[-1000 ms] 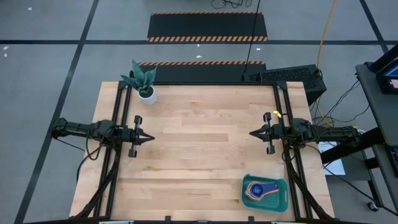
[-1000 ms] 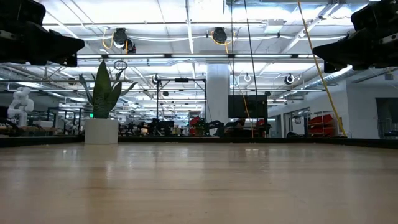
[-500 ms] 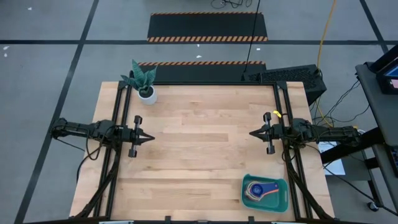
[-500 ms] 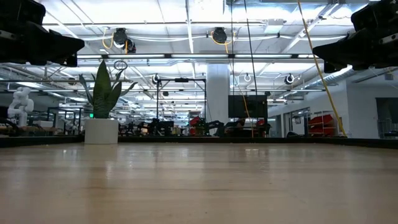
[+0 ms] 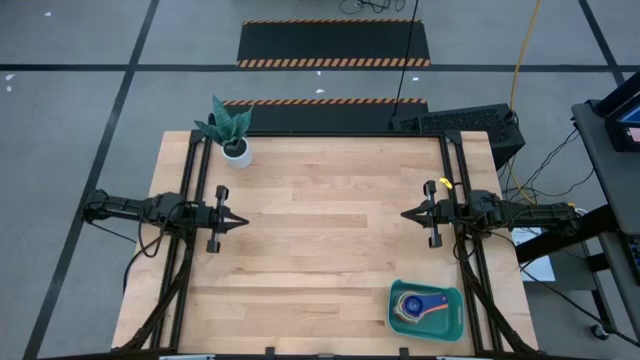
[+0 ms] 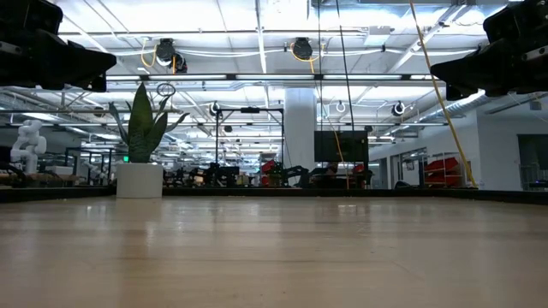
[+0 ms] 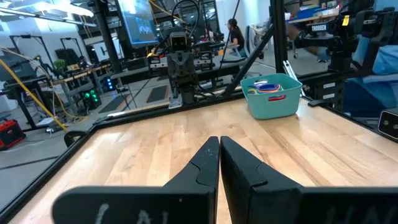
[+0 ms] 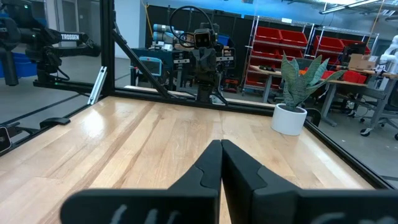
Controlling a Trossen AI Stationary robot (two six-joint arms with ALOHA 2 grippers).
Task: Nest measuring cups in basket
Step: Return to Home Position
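Fingers [image 7: 208, 167] of the left gripper [image 5: 240, 220] are pressed together with nothing between them, and the fingers [image 8: 211, 167] of the right gripper [image 5: 406, 214] are closed and empty in the same way. The right gripper hangs over the wood on the basket's side of the table, near the basket [image 5: 456, 318] but not above it. The left gripper is well apart from the basket, at the opposite side, and the two tips point toward each other. The measuring cups [image 5: 418, 305] lie inside the basket as one stack, with a blue handle and some orange showing; I cannot count whether all seven are there. By my judgement the nesting is finished and only the arms' parking is left, and they already look parked. The table [image 5: 330, 260] is light wooden planks in a black frame, and the basket sits in one corner of it. The white pot [image 5: 237, 152] with a green plant stands in the corner diagonal to the basket. Around is a big workshop with a grey floor, bright ceiling lamps, red bins on shelves, and other machines.
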